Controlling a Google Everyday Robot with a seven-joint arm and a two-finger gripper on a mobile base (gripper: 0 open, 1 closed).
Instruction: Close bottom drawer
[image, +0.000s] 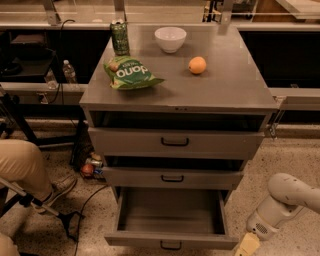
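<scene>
The grey metal cabinet (220, 95) has three drawers. The bottom drawer (170, 212) is pulled far out and looks empty. Its short front panel (130, 241) carries a small black loop handle (171, 245) at the frame's lower edge. The middle drawer (172, 177) and the top drawer (175, 142) each stick out a little. My gripper (247, 245) hangs from the white arm (285, 200) at the lower right, low over the floor, just right of the bottom drawer's front right corner and apart from it.
On the cabinet top are a green chip bag (129, 74), a green can (120, 37), a white bowl (170, 39) and an orange (197, 65). A seated person's leg (22, 165) and a stand's legs (45, 210) are on the left. Cans (90, 166) lie on the floor.
</scene>
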